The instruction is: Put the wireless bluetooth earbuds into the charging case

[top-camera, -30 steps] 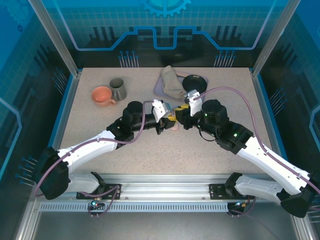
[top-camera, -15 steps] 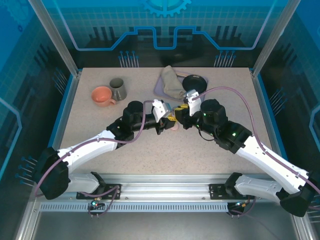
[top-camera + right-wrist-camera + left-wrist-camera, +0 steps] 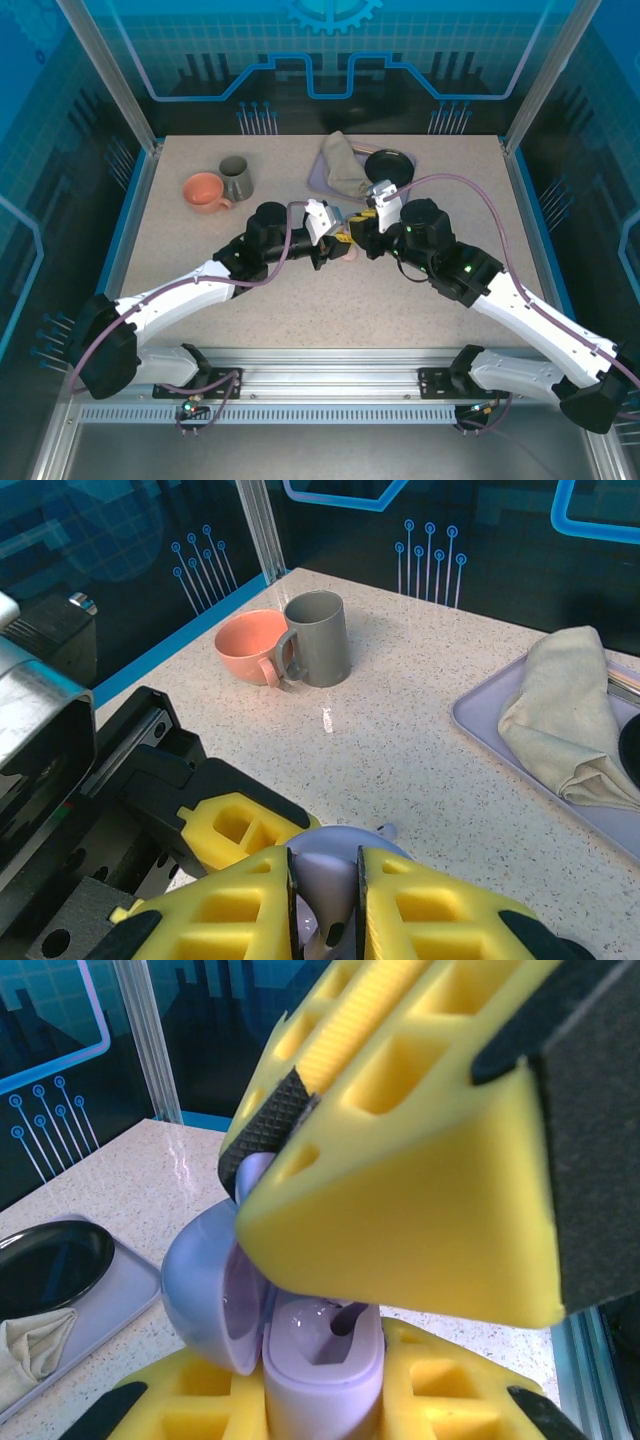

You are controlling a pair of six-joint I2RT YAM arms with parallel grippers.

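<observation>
Lilac case (image 3: 320, 1370) upright, lid apparently leftward

Left wrist: right gripper (image 3: 262, 1148) covers most of the lilac bit (image 3: 251, 1176) it pinches, so bud or not is unclear. Lilac case (image 3: 320, 1360) base is cut off at the bottom edge. Right wrist: tray (image 3: 480, 725) cropped at right. Top view: case contents too small to tell.
</observation>
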